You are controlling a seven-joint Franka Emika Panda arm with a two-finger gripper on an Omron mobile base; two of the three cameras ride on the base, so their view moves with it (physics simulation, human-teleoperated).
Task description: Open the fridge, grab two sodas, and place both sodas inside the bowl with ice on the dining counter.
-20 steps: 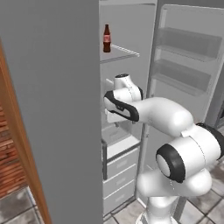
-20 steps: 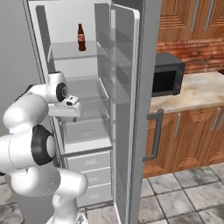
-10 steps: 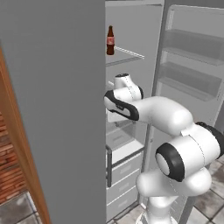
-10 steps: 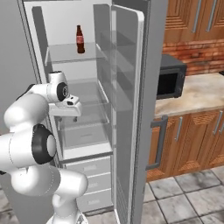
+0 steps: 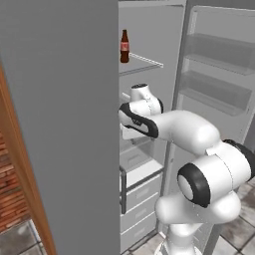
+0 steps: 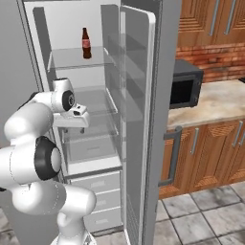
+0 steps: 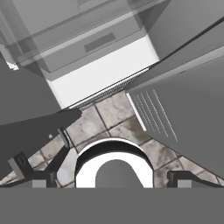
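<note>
The fridge [image 5: 60,124] stands with its right door [image 6: 143,105] swung wide and its left door closed. One soda, a slim dark cola bottle [image 5: 124,46] with a red label, stands upright on the top glass shelf [image 6: 86,43]. My gripper [image 6: 72,125] hangs in front of the fridge about two shelves below the bottle, pointing down. In the hand view the gripper [image 7: 107,175] is open, with nothing between its fingertips [image 7: 26,168], above the white drawers [image 7: 105,72] and the floor tiles. The bowl with ice and the dining counter are out of view.
The open door's inner shelves [image 5: 219,74] stand close on my arm's right. A black microwave [image 6: 184,83] sits on the wall counter [image 6: 210,100] over wooden cabinets [image 6: 210,143], beyond the door. Grey floor tiles [image 6: 201,210] lie in front.
Both base views have shifted slightly, so the base has moved a little. The arm holds its pose in front of the fridge and the jaws stay open. The bottle has not moved.
</note>
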